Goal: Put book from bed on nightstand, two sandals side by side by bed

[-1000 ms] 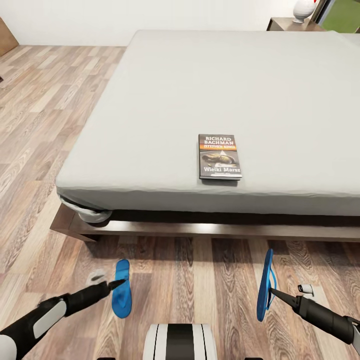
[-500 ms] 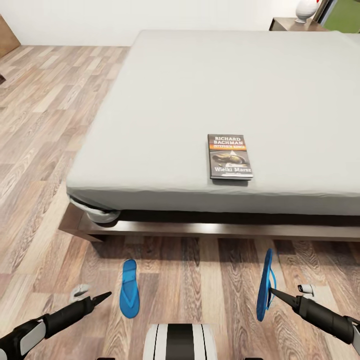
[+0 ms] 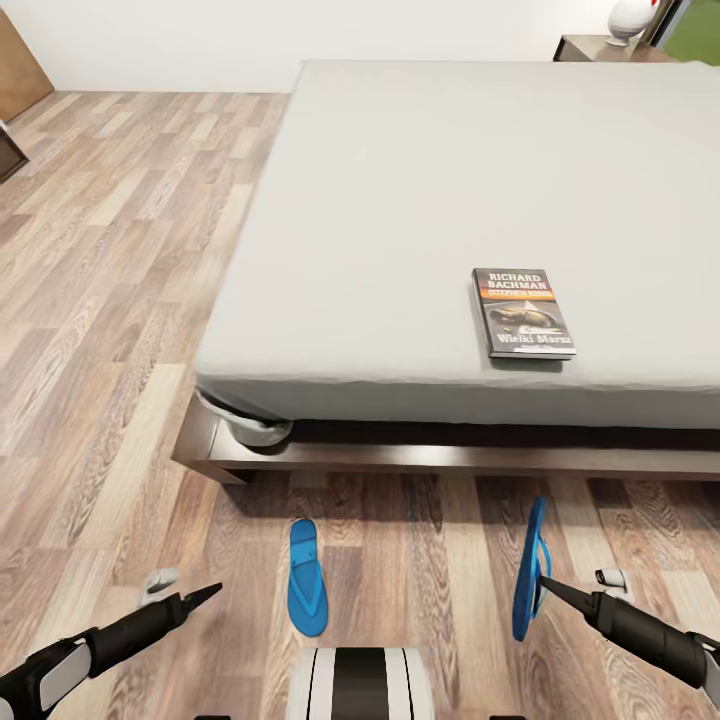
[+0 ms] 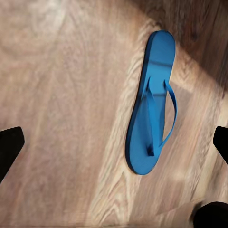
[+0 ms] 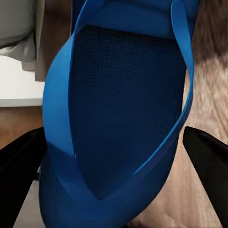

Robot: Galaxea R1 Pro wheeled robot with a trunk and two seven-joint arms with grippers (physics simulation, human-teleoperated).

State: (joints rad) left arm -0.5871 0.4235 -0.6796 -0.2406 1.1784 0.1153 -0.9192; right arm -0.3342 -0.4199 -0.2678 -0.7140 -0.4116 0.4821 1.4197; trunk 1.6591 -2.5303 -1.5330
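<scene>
The book [image 3: 523, 312] lies flat on the bed's grey mattress [image 3: 420, 200], close to its near edge. One blue sandal [image 3: 306, 575] lies flat on the wood floor in front of the bed frame [image 3: 400, 458]; the left wrist view looks down on this sandal [image 4: 149, 128]. My left gripper [image 3: 185, 588] hovers open to the left of it, touching nothing. The second sandal [image 3: 530, 568] hangs on edge above the floor, with my right gripper [image 3: 575, 583] shut on it; in the right wrist view its sole [image 5: 123, 104] sits between the fingers [image 5: 19, 161].
A nightstand [image 3: 600, 47] with a white vase [image 3: 632, 17] stands at the bed's far right corner. A wooden panel [image 3: 20, 60] and a dark piece of furniture [image 3: 8, 152] are at the far left. Plank floor [image 3: 110, 300] stretches left of the bed.
The camera has swung left, so bed, book and floor sandal slid right in the picture. My left gripper pulled back from the floor sandal. The right gripper still holds its sandal.
</scene>
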